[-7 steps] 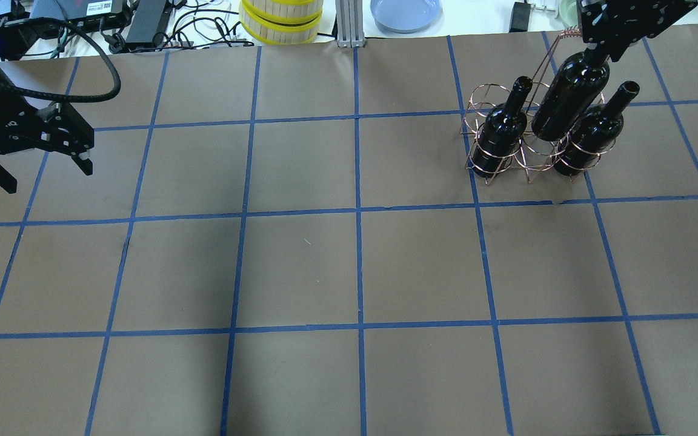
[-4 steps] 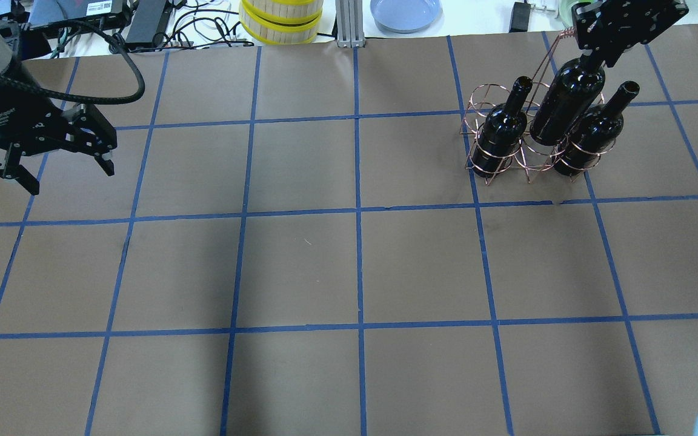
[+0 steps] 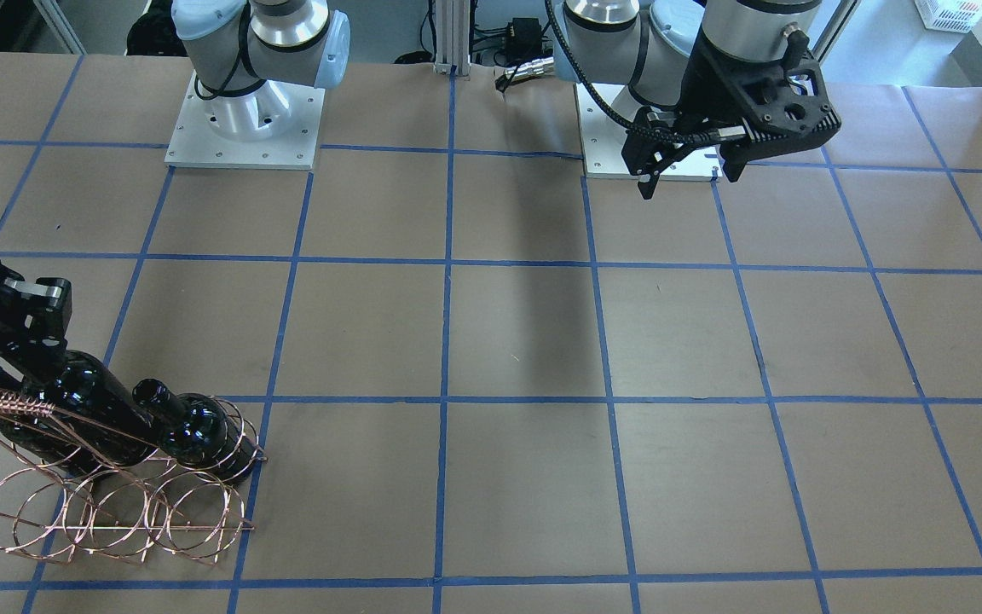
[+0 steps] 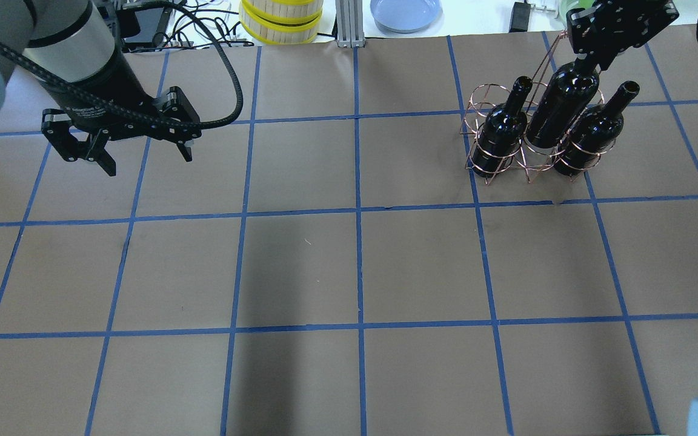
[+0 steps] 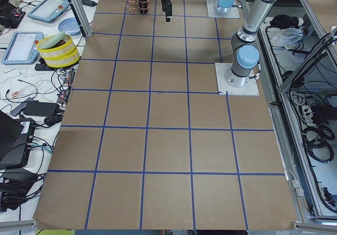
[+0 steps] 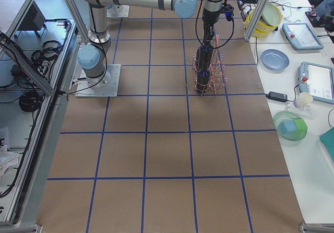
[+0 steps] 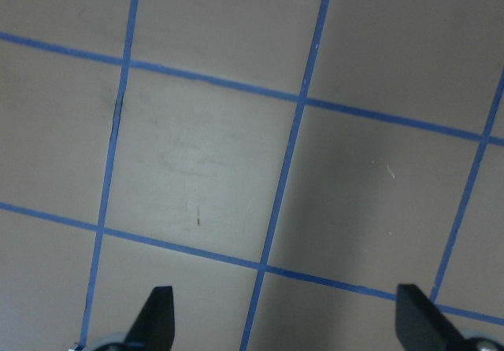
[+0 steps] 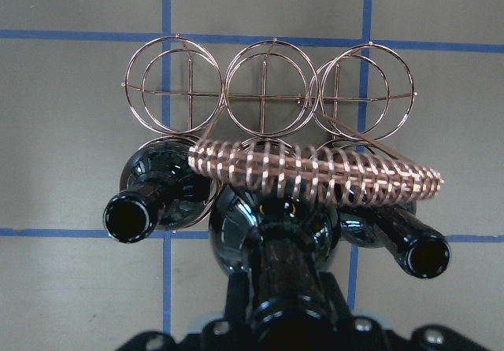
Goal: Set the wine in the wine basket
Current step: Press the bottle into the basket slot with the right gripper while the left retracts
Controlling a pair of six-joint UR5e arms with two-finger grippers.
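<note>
The copper wire wine basket (image 4: 480, 97) stands at the table's far right. Two dark wine bottles (image 4: 499, 136) (image 4: 594, 136) sit in the outer rings of one row. My right gripper (image 4: 591, 57) is shut on the neck of a third wine bottle (image 4: 561, 106), held upright with its base in the middle ring between them. The right wrist view shows this bottle (image 8: 272, 225) under the twisted handle (image 8: 315, 174), with three empty rings (image 8: 264, 91) beyond. My left gripper (image 4: 146, 163) is open and empty above the table's far left, also seen in the left wrist view (image 7: 287, 323).
Beyond the table's far edge are a yellow-rimmed wooden container (image 4: 281, 18), a blue plate (image 4: 405, 12), an aluminium post (image 4: 347, 24) and cables (image 4: 197, 24). The brown table (image 4: 355, 266) carries a blue tape grid.
My left arm has swung right, further over the table, gripper still open. My right gripper has moved slightly with the bottle, which now sits lower in the middle ring.
</note>
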